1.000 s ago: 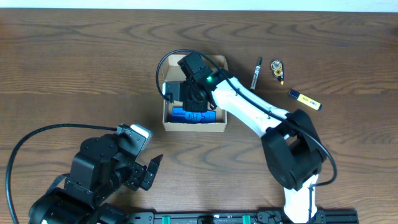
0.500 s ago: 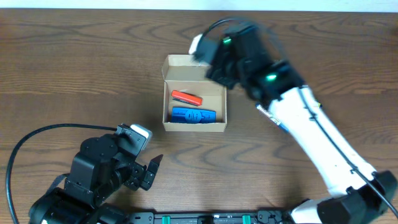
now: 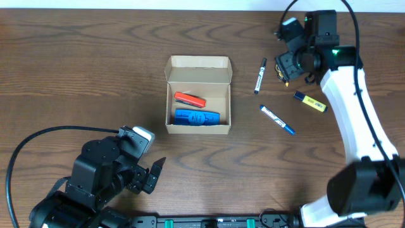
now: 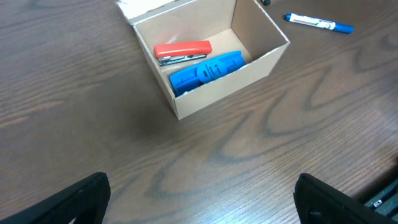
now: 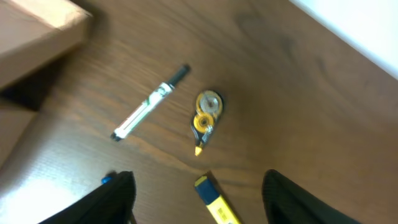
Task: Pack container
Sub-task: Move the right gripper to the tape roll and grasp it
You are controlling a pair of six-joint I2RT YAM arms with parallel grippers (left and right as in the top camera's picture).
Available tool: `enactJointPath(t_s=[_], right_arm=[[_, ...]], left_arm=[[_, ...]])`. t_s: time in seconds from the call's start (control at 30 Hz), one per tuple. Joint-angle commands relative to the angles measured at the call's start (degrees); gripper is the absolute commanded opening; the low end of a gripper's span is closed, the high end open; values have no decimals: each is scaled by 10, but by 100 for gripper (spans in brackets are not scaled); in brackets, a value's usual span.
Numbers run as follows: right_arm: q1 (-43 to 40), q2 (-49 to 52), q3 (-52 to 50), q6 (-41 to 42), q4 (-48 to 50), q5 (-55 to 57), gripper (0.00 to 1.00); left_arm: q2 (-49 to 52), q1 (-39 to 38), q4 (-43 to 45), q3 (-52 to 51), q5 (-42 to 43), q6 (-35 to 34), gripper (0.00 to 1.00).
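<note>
Currently left pincer (image 4: 202,202) sits released and empty at the counter's (image 3: 95,76) near-left; the container (image 3: 198,130) lies ahead and slightly right of it, flap open on the far side, red stapler (image 3: 190,100) and blue item (image 3: 197,117) crosswise inside. Right of the container: black marker (image 3: 260,75), blue marker (image 3: 277,119), yellow highlighter (image 3: 310,101); right pincer (image 5: 198,186) hovers released and empty over the correction tape (image 5: 205,115), container well apart to its left, so this arm looks better placed for the loose items

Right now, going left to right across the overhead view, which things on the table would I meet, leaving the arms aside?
open cardboard box → black-capped marker → blue-capped marker → correction tape → yellow highlighter. The two items inside the box overlap left to right, so they are left out.
</note>
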Motion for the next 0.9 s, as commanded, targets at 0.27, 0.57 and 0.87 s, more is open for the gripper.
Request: enactJointPath(t_s=[0.27,0.57,0.87], right_arm=[[-38,158,-1,127,104,1,83],[-40,238,-1,180,206,3,88],[-41,280,-1,192,251,1,87]], left_arm=[[-2,-2,-2,9,-2,-7,95],[-2,-2,-2,9,-2,-7,95],[-2,-2,-2,9,-2,-7,95]])
